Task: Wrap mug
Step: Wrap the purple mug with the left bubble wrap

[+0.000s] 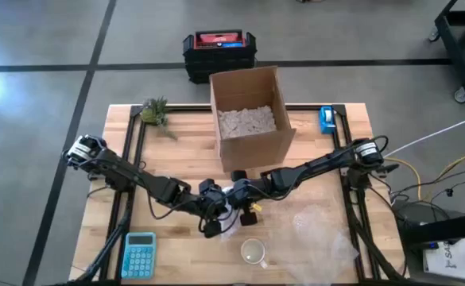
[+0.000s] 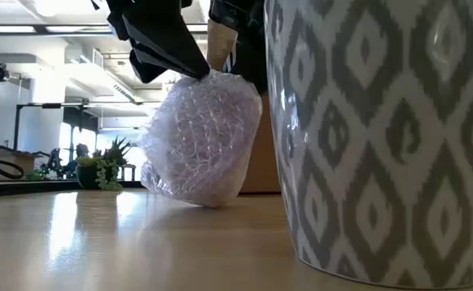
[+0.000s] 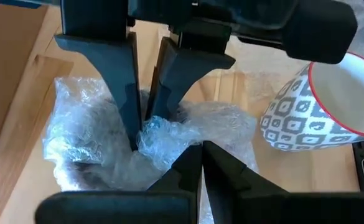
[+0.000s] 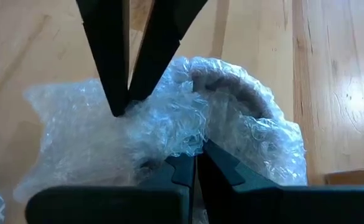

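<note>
- Grey floor with dark lines fills the upper part of the high view; a black and red case (image 1: 219, 54) sits there, above the desk.
- Wooden desk (image 1: 311, 246) takes up the middle and lower frame of the high view, with black rails along its sides.
- Box (image 1: 250, 117), open at the top and holding pale filler, stands at the upper centre of the desk.
- Two dark arms reach in from the left and right edges and meet low in the centre of the high view.
- Bundle (image 2: 202, 139) of bubble wrap, with a rounded dark rim showing through it in the right wrist view, sits between the arms just below the box; in the low view its underside touches the desk.
- Loose wrap (image 1: 321, 226) lies at the lower right.
- Mug (image 1: 253, 252), white with a grey diamond pattern and a red rim, stands bare just below the bundle, near the bottom centre.
- Calculator (image 1: 139, 254), blue, lies at the lower left.
- Plant (image 1: 156, 112) sits at the upper left corner, tape dispenser (image 1: 327, 118) at the upper right.
- Left claw (image 3: 200, 148) is pressed together, pinching a fold of the bundle's wrap.
- Right claw (image 4: 194, 154) is likewise closed on the wrap from the opposite side.
</note>
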Robot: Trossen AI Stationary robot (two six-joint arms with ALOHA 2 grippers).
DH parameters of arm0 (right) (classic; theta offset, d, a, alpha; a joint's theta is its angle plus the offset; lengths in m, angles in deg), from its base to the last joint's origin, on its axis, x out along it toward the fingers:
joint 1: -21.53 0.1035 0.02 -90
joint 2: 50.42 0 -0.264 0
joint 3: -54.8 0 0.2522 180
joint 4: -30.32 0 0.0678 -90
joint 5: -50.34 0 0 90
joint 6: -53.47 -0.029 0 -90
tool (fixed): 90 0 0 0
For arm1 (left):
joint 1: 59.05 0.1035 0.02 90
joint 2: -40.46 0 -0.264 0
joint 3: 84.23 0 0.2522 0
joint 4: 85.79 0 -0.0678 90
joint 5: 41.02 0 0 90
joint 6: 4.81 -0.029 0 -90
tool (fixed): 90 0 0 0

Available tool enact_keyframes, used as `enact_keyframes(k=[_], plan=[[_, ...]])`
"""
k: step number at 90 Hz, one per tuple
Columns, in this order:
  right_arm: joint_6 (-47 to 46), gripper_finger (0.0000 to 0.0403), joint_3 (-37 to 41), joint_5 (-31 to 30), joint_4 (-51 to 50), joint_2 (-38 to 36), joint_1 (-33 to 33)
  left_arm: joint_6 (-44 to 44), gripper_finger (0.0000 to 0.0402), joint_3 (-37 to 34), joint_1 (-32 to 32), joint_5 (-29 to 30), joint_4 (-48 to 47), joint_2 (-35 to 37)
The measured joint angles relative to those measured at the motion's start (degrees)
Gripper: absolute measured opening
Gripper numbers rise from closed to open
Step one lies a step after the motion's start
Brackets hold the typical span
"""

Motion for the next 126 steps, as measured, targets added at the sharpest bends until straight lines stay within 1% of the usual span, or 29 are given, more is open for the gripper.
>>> enact_keyframes(k=[21,34,44,65,75,89,102,118,126], plan=[[0.0,0.0002,0.0,0.1,0.2,0.0,0.0,0.3,0.0000,0.0,0.2,-0.1,-2.4,0.0],[0.0,0.0002,0.0,0.0,0.2,0.0,0.0,0.2,0.0000,0.0,0.2,0.7,-2.3,-0.1],[0.0,0.0002,0.0,-0.1,0.1,0.0,0.0,-1.3,0.0000,-0.1,0.2,1.3,-0.3,0.0],[0.0,0.0002,0.0,0.0,0.2,0.0,0.0,-1.6,0.0000,-0.1,0.4,1.4,-1.0,-0.3],[-0.2,0.0002,0.0,0.0,0.2,0.0,0.0,0.0,0.0000,-0.2,0.4,1.5,-0.3,-0.4],[-0.2,0.0002,0.0,0.0,0.2,0.0,0.2,-0.2,0.0000,0.3,0.5,1.9,-0.4,-0.2],[-0.2,0.0002,0.0,0.0,0.4,0.0,0.2,1.5,0.0000,-0.8,1.2,1.8,-0.3,-0.6],[0.0,0.0002,0.0,0.3,0.5,0.0,0.3,3.0,0.0000,-1.0,1.4,0.3,-0.9,-2.1],[0.3,0.0002,-1.7,0.3,-2.3,-0.3,0.3,3.0,0.0000,-1.2,1.5,0.2,-1.5,-2.6]])
